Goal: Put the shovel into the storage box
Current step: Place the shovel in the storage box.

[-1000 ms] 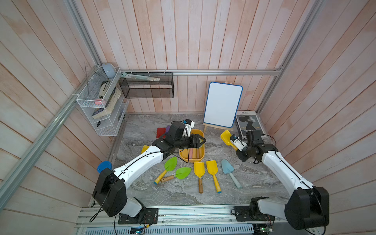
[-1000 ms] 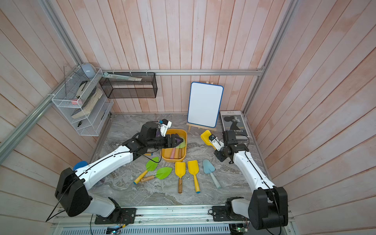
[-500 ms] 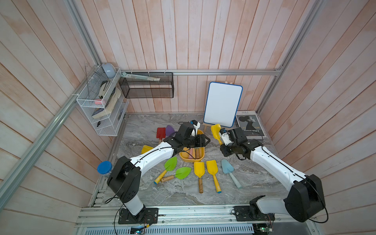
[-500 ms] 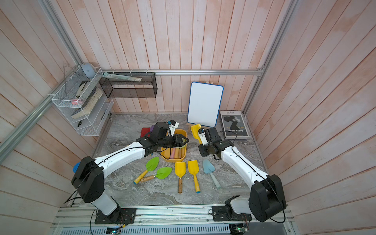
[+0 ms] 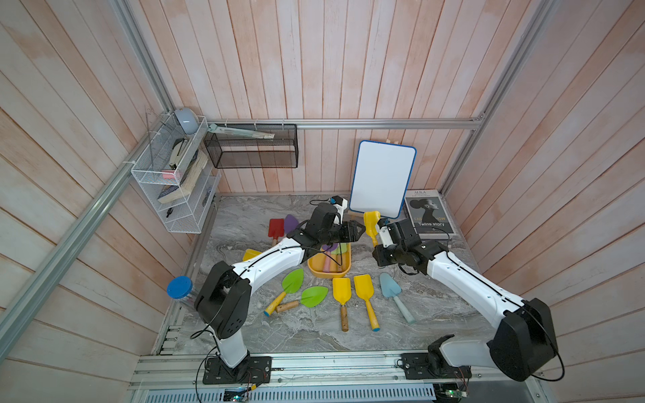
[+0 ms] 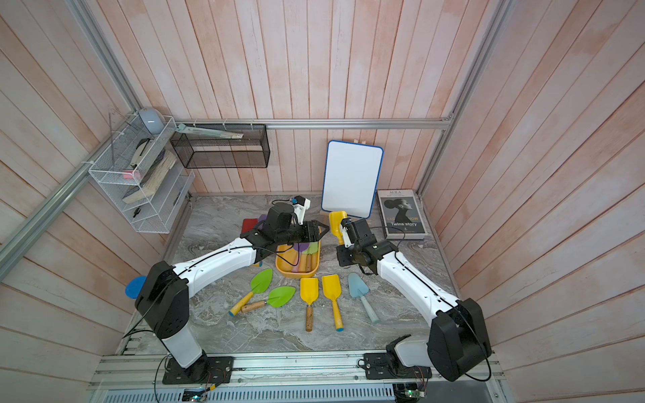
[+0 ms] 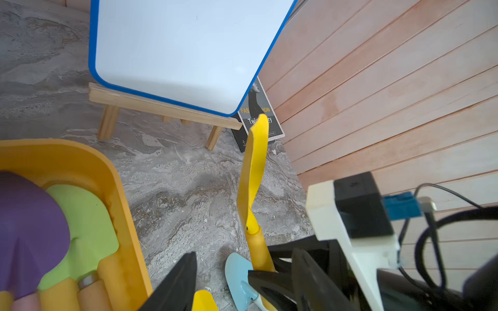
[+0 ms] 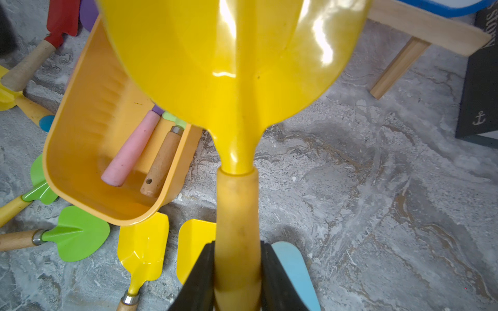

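Closest to you on the marble table (image 5: 314, 331) lies a row of green shovels (image 5: 292, 282), yellow shovels (image 5: 341, 289) and a light-blue shovel (image 5: 389, 286). Just behind them sits the storage box (image 5: 328, 275), with a pink handle (image 8: 129, 153) and a wooden handle (image 8: 161, 164) lying inside it.

Your left gripper (image 5: 357, 231) hangs raised near the box's far end, jaws apart with nothing between them.

Your right gripper (image 8: 237, 264) is clamped on the yellow handle of the shovel (image 8: 231, 67), and the blade stands up above the jaws. The shovel is in the air to the right of the box and a little beyond it, not over it. In both top views the left gripper's tips are just beside its blade.

Farther back a blank whiteboard (image 5: 382, 178) with a blue edge leans on a wooden easel. A book (image 5: 427, 209) lies flat beside it in the back right corner. Its cover reads "ALILA" at the top and "Twins story" lower down. The yellow line between them shows only "FAS" and "HOW" in the left wrist view, and there is a small anchor mark below.
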You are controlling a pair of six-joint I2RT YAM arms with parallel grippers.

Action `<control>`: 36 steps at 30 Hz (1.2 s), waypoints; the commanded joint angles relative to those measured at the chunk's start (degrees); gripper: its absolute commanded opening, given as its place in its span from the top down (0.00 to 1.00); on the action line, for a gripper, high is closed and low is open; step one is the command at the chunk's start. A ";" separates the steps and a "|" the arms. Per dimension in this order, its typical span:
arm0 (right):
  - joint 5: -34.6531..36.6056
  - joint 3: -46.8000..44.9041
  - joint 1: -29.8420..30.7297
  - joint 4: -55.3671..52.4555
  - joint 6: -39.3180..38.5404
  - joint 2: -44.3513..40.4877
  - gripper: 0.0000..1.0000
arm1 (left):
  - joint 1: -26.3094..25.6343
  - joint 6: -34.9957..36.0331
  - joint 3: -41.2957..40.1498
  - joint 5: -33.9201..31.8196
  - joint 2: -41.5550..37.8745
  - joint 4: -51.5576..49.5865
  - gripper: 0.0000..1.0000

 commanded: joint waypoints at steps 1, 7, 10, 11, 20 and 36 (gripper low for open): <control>-1.03 1.92 0.92 0.02 1.61 0.49 1.00 | -0.38 2.50 3.15 -0.43 2.49 0.37 0.40; -1.28 3.73 2.13 -0.87 1.86 1.95 1.00 | -0.49 4.00 5.87 -1.95 4.99 -0.60 0.44; -1.39 4.28 2.62 -1.01 2.03 2.52 1.00 | -0.49 4.55 7.22 -2.80 6.27 -1.41 0.49; -1.32 4.49 2.73 -1.11 2.09 2.68 1.00 | -0.48 4.71 7.70 -3.19 6.63 -1.92 0.53; -0.86 5.24 3.19 -1.60 2.45 4.14 1.00 | -0.49 4.91 8.61 -8.23 6.79 -5.72 0.68; -0.44 6.43 3.87 -2.17 3.42 5.44 1.00 | -0.98 5.09 10.43 -10.65 8.15 -7.78 0.94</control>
